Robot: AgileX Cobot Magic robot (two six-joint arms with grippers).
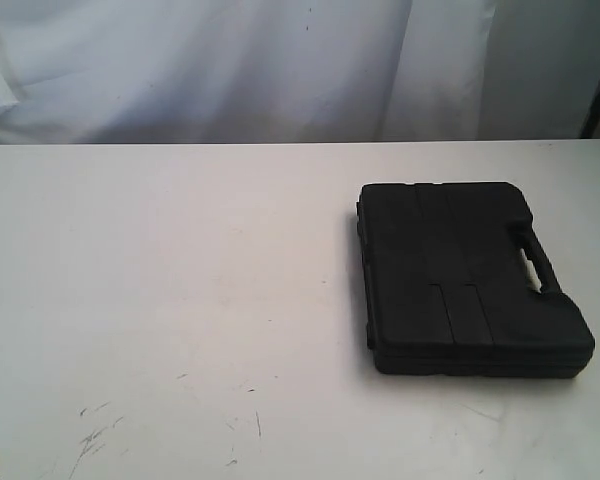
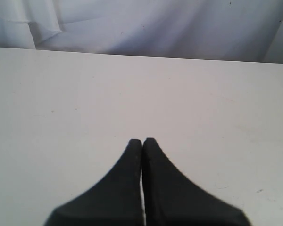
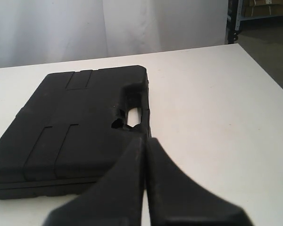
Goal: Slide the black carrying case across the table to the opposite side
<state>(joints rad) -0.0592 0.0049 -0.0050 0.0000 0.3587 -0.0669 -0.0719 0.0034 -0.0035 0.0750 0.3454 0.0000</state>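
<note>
The flat matte black case (image 1: 467,275) lies on the right half of the white table (image 1: 180,280), its handle slot (image 1: 530,265) along the right-hand edge. No arm shows in the exterior view. In the right wrist view the case (image 3: 70,127) fills the near left, and my right gripper (image 3: 145,140) is shut with nothing in it, its tips just in front of the handle slot (image 3: 132,115) by the case's edge. My left gripper (image 2: 142,141) is shut too, empty, over bare table (image 2: 132,94); the case is out of that view.
A white curtain (image 1: 280,60) hangs behind the table's far edge. Small dark scratches (image 1: 95,435) mark the near left of the tabletop. The table's right edge (image 3: 269,80) and a dark floor with a shelf (image 3: 264,19) show in the right wrist view.
</note>
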